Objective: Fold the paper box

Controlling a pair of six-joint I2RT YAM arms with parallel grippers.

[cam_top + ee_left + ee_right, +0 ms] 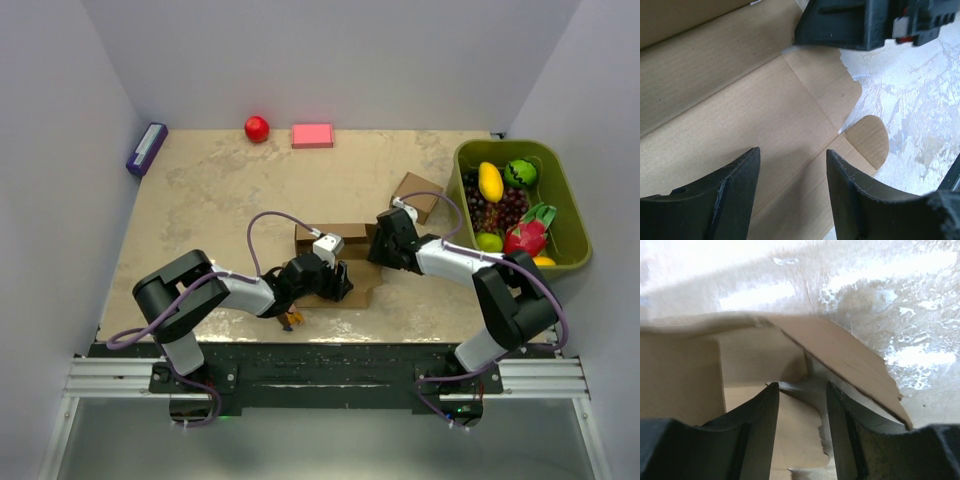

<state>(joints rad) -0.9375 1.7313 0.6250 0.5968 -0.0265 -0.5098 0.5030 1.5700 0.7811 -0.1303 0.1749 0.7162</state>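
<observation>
The paper box [345, 232] is a brown cardboard cut-out lying mostly flat at the table's middle front. In the left wrist view its panels [740, 100] lie flat, with a rounded tab [870, 140] at the edge. My left gripper [335, 280] hovers open and empty just above the sheet [793, 150]. My right gripper [372, 248] is at the sheet's right end, open [802, 385]. There a side flap [850, 360] is raised and slants over the right finger. The right gripper's body shows in the left wrist view [865, 22].
A small cube-like cardboard box [417, 195] stands just behind the right gripper. A green bin [505, 145] of toy fruit is at the right. A red ball [257, 128], a pink block [312, 135] and a purple item [147, 148] lie at the back.
</observation>
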